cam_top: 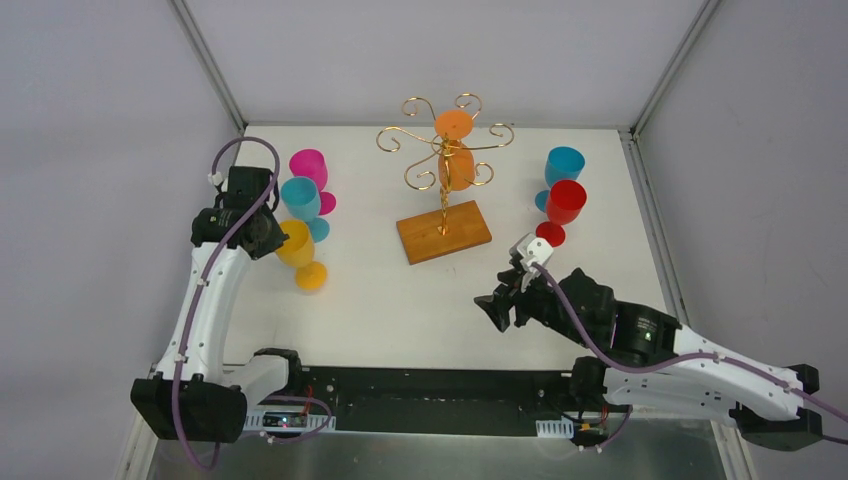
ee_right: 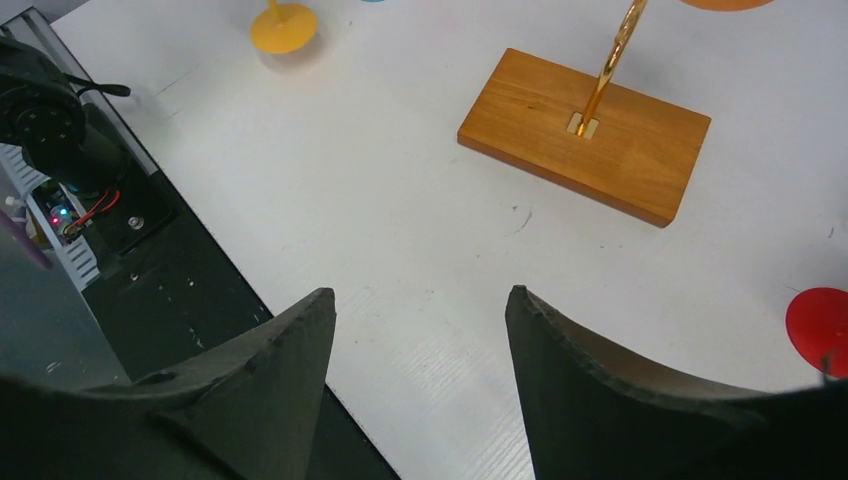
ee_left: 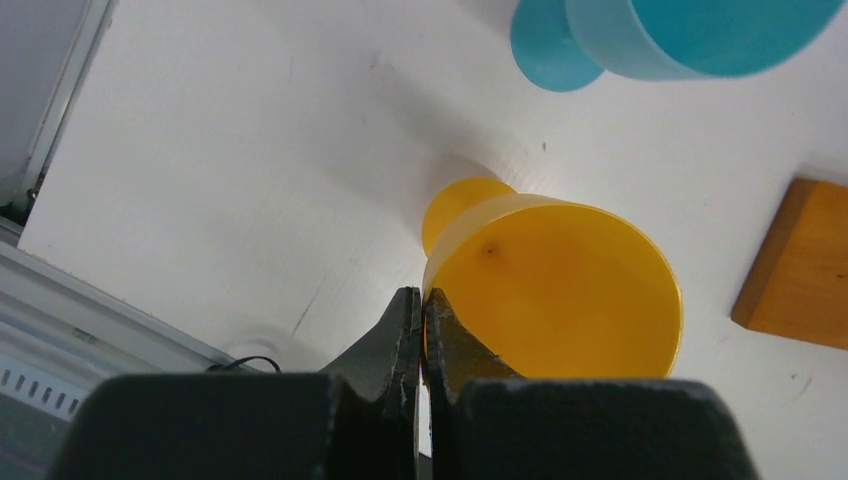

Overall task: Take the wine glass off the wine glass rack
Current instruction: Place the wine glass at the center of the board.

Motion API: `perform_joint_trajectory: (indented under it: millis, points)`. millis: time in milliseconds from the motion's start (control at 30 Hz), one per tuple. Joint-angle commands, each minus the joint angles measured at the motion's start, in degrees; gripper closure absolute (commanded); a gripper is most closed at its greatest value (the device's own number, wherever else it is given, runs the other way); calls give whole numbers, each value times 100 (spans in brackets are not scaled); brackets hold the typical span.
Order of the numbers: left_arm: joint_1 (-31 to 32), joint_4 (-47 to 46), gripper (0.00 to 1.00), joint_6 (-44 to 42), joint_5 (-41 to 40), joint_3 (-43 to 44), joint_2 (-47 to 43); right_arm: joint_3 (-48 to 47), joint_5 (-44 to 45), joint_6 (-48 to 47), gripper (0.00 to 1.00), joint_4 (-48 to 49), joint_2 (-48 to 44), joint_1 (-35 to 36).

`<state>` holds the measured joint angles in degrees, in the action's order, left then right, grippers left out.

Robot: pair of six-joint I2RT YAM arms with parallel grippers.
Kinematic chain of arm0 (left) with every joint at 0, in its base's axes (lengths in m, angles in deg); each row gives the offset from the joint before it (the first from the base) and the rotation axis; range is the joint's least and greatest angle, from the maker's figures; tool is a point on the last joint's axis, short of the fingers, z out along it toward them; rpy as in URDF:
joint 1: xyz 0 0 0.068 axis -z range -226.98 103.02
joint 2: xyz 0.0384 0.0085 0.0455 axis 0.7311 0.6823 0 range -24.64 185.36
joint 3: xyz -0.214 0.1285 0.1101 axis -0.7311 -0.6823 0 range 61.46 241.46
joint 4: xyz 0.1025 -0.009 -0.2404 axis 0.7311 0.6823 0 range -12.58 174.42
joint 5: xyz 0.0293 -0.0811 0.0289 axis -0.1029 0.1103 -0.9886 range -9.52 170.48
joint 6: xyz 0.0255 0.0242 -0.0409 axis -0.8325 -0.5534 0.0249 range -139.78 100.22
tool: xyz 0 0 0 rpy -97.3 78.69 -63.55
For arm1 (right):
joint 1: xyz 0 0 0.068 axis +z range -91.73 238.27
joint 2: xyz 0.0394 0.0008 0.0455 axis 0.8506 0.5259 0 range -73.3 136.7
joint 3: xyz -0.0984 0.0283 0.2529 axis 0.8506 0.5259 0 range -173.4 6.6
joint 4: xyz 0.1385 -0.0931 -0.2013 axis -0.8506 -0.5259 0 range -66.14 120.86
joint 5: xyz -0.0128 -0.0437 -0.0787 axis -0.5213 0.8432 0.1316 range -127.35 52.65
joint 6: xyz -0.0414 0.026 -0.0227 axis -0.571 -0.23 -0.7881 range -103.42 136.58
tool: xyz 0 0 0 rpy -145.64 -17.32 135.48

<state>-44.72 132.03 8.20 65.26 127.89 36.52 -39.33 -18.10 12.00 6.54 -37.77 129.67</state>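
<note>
**Wine glass point(cam_top: 456, 165) hanging on wine glass rack point(cam_top: 443, 205); one pincer clamped, the other spread**

Nearest of all, on the near side of the rack and a little to its right, the right gripper point(cam_top: 497, 310) is seen well above the white table point(cam_top: 380, 300). Its jaws are spread wide and nothing is held between them. In the right wrist view the bare tabletop is seen through the gap, with the rack's wooden base point(ee_right: 585, 135) beyond it.

To the left of the rack, and somewhat nearer than its base, the left gripper point(ee_left: 421, 300) is found closed. The rim of a yellow glass point(ee_left: 560, 290) is pinched between its two fingers, one inside the cup and one outside. The foot of that glass is lifted off the table.

The rack is set near the middle of the table, its base lying at an angle to the table edges. From the base a twisted gold stem rises to curled scroll arms. The wine glass, orange, is hung upside down on the far side of the stem, its foot caught among the upper scrolls and its cup pointing down.

Further back on the left of the rack, a blue glass point(cam_top: 300, 197) and a pink glass point(cam_top: 308, 165) are stood close together. On the right of the rack, a red glass point(cam_top: 565, 200) is stood, with a second blue glass point(cam_top: 564, 163) just behind it.
</note>
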Motion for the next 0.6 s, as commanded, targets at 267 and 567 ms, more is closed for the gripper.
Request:
perform_joint_trajectory:
  millis: [267,567]
  points:
    - [-463,-749,100,-250,-159,288,616,219,408,129,31,436,-372,6]
    - [-504,-1049,100,-250,-224,251,890,413,425,131,30,474,-644,6]
